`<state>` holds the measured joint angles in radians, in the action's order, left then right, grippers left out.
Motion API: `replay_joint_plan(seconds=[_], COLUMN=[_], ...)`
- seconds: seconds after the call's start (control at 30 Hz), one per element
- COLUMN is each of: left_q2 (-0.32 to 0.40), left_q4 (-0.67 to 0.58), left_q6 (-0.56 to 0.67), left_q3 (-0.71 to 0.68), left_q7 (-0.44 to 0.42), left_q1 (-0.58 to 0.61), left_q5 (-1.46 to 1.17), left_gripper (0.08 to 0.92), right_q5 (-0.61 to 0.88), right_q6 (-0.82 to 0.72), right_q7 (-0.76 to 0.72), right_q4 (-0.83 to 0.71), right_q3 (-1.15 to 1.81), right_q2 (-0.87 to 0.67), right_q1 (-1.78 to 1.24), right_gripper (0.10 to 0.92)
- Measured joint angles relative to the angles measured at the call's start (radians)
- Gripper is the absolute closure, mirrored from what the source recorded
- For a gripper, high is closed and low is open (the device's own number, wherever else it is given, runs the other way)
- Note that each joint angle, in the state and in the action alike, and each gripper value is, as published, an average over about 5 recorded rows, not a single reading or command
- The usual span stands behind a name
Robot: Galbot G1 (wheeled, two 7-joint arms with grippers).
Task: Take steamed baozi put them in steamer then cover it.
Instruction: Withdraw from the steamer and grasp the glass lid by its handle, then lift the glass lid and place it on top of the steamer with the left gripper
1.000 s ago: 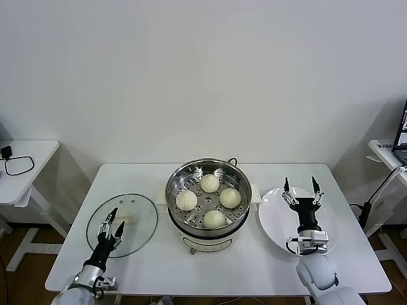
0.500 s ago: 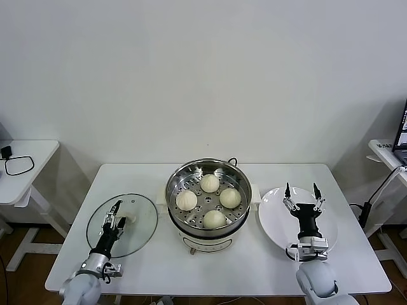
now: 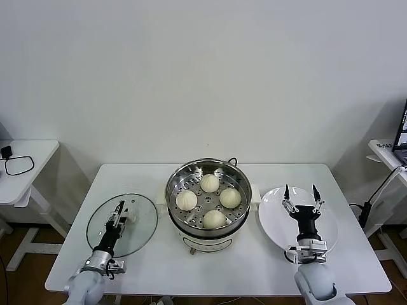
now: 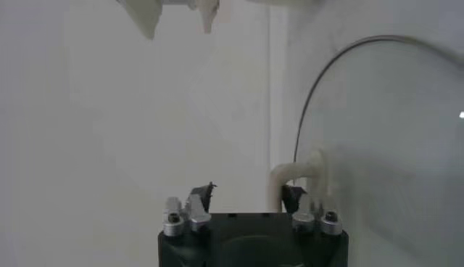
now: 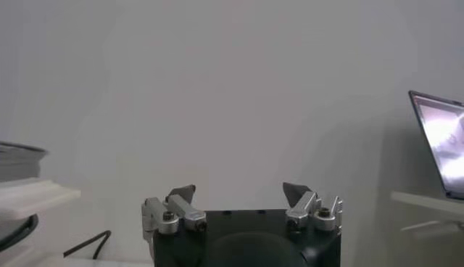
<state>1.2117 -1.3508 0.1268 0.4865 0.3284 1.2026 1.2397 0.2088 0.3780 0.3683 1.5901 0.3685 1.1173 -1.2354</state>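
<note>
A white surface (image 3: 210,267) is carrying the steamer (image 3: 208,197) at centre, four baozi (image 3: 214,218) sitting inside; the cover (image 3: 121,224) is lying left, left hand (image 3: 119,214) narrowing on its handle (image 4: 299,174); right hand (image 3: 299,196) is hovering wide over the plate (image 3: 273,216)
</note>
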Motion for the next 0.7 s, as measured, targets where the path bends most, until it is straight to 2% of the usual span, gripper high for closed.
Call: replay_joint_plan(seconds=[0.33,0.53,0.7], left_q2=[-0.01,-0.027,-0.054], left_q4=[-0.03,-0.112,-0.237], left_q6=[-0.015,-0.028,-0.048], left_q3=[0.011,0.039,0.071], left_q7=[-0.003,-0.007,-0.026], left_q1=[0.013,0.039,0.064], left_q5=[-0.035,-0.072,-0.102], left_gripper=[0.78,0.805,0.805], right_q5=[-0.007,-0.008,-0.008], right_q6=[0.002,0.003,0.004], right_q7=[0.0,0.0,-0.002], right_q4=[0.008,0.013,0.018], right_q3=[0.01,0.016,0.023], right_q2=[0.009,0.011,0.015], right_q1=[0.0,-0.002,-0.005], right_gripper=[0.203,0.203,0.203])
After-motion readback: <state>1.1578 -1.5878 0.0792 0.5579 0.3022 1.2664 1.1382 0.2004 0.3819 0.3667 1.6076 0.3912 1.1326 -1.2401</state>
